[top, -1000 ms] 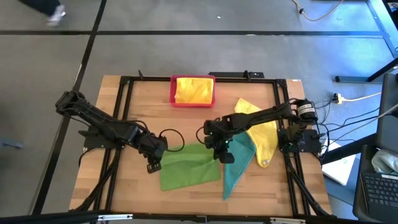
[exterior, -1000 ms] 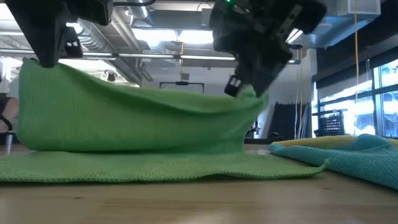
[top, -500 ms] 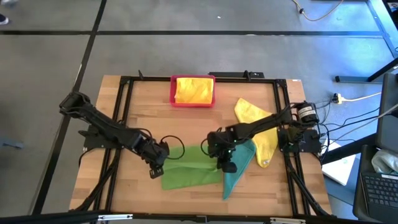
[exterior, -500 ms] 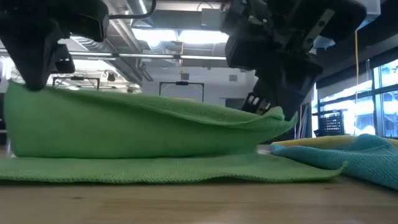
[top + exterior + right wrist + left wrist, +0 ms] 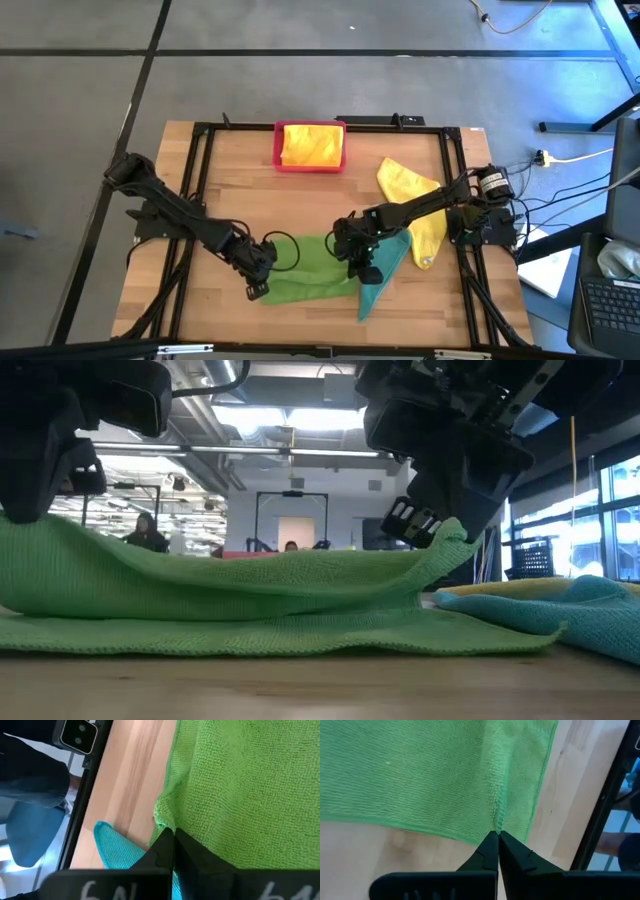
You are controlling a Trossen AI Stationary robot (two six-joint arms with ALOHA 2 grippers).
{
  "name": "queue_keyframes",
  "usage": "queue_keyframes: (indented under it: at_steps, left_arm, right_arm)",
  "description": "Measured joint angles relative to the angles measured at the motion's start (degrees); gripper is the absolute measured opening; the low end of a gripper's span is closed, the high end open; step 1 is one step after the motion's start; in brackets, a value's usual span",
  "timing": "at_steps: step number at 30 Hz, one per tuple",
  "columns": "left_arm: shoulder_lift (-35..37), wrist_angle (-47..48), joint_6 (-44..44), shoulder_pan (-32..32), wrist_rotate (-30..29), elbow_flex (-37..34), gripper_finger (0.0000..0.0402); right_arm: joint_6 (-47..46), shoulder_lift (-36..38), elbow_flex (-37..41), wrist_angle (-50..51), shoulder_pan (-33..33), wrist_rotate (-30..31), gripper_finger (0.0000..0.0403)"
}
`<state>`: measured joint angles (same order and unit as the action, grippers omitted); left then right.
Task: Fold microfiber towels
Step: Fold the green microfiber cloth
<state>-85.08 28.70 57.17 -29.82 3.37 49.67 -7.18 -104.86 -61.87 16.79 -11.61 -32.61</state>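
Observation:
A bright green microfiber towel (image 5: 305,277) lies near the table's front edge, doubled over itself. Its lower layer (image 5: 250,632) is flat on the wood and its upper layer (image 5: 230,575) sags between my two grippers. My left gripper (image 5: 257,288) is shut on the towel's left end, and my right gripper (image 5: 358,264) is shut on its right end. A teal towel (image 5: 385,268) lies beside the right gripper. A yellow towel (image 5: 415,205) lies beyond the teal one. My left gripper pinches the green towel's lifted edge (image 5: 496,826) between its two shut fingers, coming steeply from above. The cloth puckers into a ridge at the fingertips and hangs slack toward the table. My right gripper pinches the towel's edge by a corner (image 5: 161,822) between its shut fingers, slanting down from the right. That corner stands a little above the lower layer (image 5: 445,540).
A pink tray (image 5: 277,150) holding a folded yellow cloth (image 5: 312,143) stands at the table's far edge. A black metal frame (image 5: 200,160) runs around the tabletop. Bare wood shows between the tray and the green towel.
Both grippers have moved down and toward the table's near edge, carrying the green towel's lifted edge over its lower layer. The upper layer stood tall a second ago. Now it sags low onto the layer beneath, which has stayed on the table.

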Motion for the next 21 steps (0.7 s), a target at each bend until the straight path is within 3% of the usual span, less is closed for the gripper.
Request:
queue_keyframes:
  at_steps: [21]
  left_arm:
    - [-2.07, -0.99, 0.96, -3.00, 1.89, 0.00, 0.0000]
  right_arm:
    - [1.45, 0.00, 0.00, -7.18, -3.77, -3.57, 0.0010]
